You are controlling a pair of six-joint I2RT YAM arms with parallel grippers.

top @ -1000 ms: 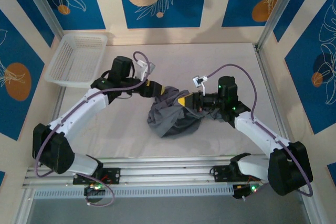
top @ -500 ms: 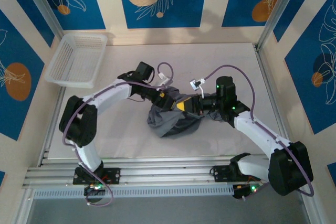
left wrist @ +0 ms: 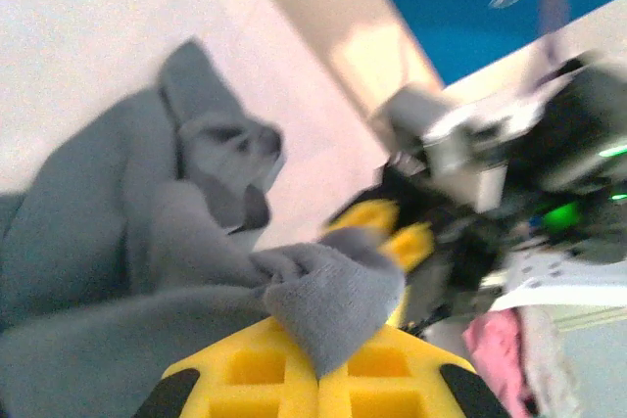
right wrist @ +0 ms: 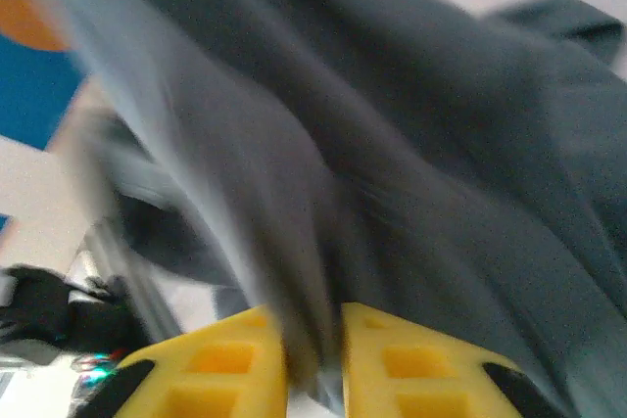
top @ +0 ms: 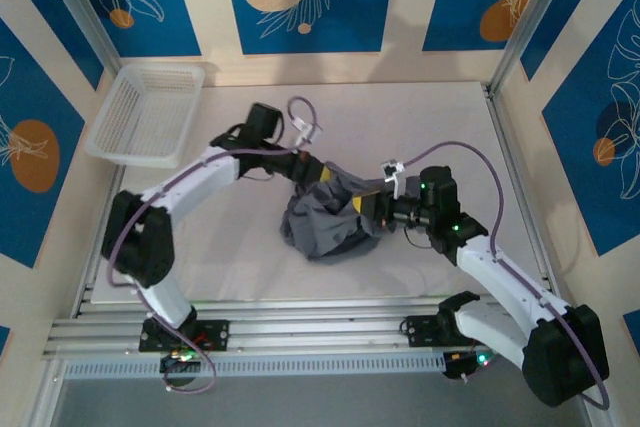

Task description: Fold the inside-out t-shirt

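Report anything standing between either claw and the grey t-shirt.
Nothing visible does. The left claw is shut on a fold of the t-shirt, and cloth lies between the fingers of the right claw, though blur hides whether it grips.

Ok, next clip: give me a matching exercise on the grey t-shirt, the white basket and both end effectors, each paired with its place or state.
1. crumpled slate-grey cotton t-shirt
2. white plastic lattice basket
3. left end effector
4. right end effector

A. far-left corner of the table
B. heaped mid-table
C. shut on a grey fold
D. at the heap's right edge, cloth between its fingers

Pairs: 1-B, 2-A, 3-C, 4-D
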